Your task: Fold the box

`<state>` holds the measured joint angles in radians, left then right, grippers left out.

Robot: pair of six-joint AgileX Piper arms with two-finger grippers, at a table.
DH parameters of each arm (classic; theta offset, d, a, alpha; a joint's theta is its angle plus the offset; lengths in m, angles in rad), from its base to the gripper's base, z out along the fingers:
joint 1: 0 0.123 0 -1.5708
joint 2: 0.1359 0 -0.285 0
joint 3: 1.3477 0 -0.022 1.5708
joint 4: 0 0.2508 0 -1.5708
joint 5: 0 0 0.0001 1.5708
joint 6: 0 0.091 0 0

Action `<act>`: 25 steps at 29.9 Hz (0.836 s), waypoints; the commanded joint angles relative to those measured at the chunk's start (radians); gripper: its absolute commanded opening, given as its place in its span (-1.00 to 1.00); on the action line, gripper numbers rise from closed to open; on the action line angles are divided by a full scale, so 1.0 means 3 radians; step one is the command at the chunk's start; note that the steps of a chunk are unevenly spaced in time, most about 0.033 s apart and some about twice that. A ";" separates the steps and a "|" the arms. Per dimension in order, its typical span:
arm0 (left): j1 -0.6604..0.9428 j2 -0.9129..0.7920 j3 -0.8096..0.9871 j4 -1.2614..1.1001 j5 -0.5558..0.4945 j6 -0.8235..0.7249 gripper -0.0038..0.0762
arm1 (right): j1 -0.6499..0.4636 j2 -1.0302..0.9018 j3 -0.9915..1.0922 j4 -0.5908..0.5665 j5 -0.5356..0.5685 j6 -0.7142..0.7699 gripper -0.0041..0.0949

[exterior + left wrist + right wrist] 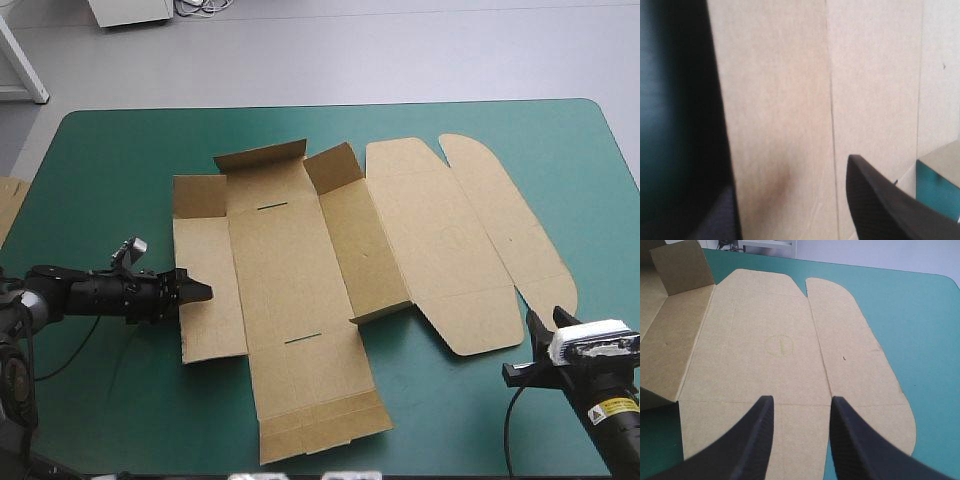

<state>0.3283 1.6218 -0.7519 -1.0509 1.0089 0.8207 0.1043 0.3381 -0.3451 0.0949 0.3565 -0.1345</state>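
Note:
The brown box (300, 270) lies as a cut sheet on the teal-green cover, mostly flat. Its far flaps (333, 166) and one inner side panel (372, 250) stand a little raised. My left gripper (200, 292) sits low at the outer edge of the box's left panel (780, 100). In the left wrist view the left gripper (790, 177) has its fingers apart, with that panel's edge between them. My right gripper (532, 320) hovers at the near right corner, open. In its own view the right gripper (801, 405) stands over the near end of the rounded lid panels (765, 350).
An edge of more brown board (8, 205) shows at the table's left edge. Bare teal-green cover (560, 170) lies to the right of the box and along the near edge (450, 420).

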 commanded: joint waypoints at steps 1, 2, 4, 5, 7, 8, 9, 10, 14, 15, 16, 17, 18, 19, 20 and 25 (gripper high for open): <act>-0.0156 -0.0059 0.0093 -0.0268 -0.0370 0.0183 0.14 | 0.0014 0.0037 -0.0103 0.0004 -0.0233 0.0007 -0.20; -0.0192 -0.0059 0.0151 -0.0379 -0.0496 0.0282 0.14 | 0.0014 0.0037 -0.0104 0.0004 -0.0233 0.0007 -0.20; -0.0227 -0.0059 0.0238 -0.0594 -0.0641 0.0467 0.13 | 0.0014 0.0037 -0.0110 0.0004 -0.0233 0.0007 -0.20; -0.0232 -0.0059 0.0276 -0.0715 -0.0705 0.0545 0.13 | 0.0014 0.0037 -0.0127 0.0004 -0.0233 0.0007 -0.20; -0.0232 -0.0059 0.0341 -0.0854 -0.0738 0.0664 0.08 | 0.0014 0.0037 -0.0134 0.0004 -0.0233 0.0007 -0.20; -0.0232 -0.0059 0.0367 -0.0899 -0.0738 0.0685 0.03 | 0.0014 0.0037 -0.0134 0.0004 -0.0240 0.0007 -0.20; -0.0232 -0.0059 0.0385 -0.0916 -0.0725 0.0685 -0.02 | 0.0014 0.0037 -0.0134 0.0004 -0.0240 0.0007 -0.20; -0.0232 -0.0059 0.0403 -0.0916 -0.0693 0.0685 -0.08 | 0.0014 0.0037 -0.0134 0.0004 -0.0240 0.0007 -0.20; -0.0232 -0.0059 0.0492 -0.0855 -0.0528 0.0694 -0.25 | 0.0014 0.0037 -0.0134 0.0004 -0.0240 0.0007 -0.20; -0.0232 -0.0059 0.0502 -0.0855 -0.0511 0.0702 -0.25 | 0.0014 0.0037 -0.0134 0.0004 -0.0240 0.0007 -0.20; -0.0232 -0.0059 0.0517 -0.0863 -0.0496 0.0732 -0.25 | 0.0014 0.0037 -0.0134 0.0004 -0.0240 0.0007 -0.20; -0.0232 -0.0059 0.0523 -0.0881 -0.0473 0.0766 -0.25 | 0.0014 0.0037 -0.0134 0.0004 -0.0240 0.0007 -0.20; -0.0232 -0.0059 0.0523 -0.0888 -0.0423 0.0766 -0.25 | 0.0014 0.0037 -0.0134 0.0004 -0.0240 0.0007 -0.20; -0.0232 -0.0059 0.0523 -0.0888 -0.0388 0.0773 -0.25 | 0.0014 0.0037 -0.0134 0.0004 -0.0240 0.0007 -0.20; -0.0232 -0.0059 0.0523 -0.0888 -0.0376 0.0783 -0.25 | 0.0014 0.0037 -0.0134 0.0004 -0.0240 0.0007 -0.20; -0.0232 -0.0059 0.0523 -0.0931 -0.0442 0.0841 -0.63 | 0.0014 0.0037 -0.0134 0.0004 -0.0240 0.0007 -0.20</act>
<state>0.2714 1.6075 -0.6088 -1.3389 0.8432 1.0836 0.1043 0.3381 -0.3479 0.0949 0.3565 -0.1339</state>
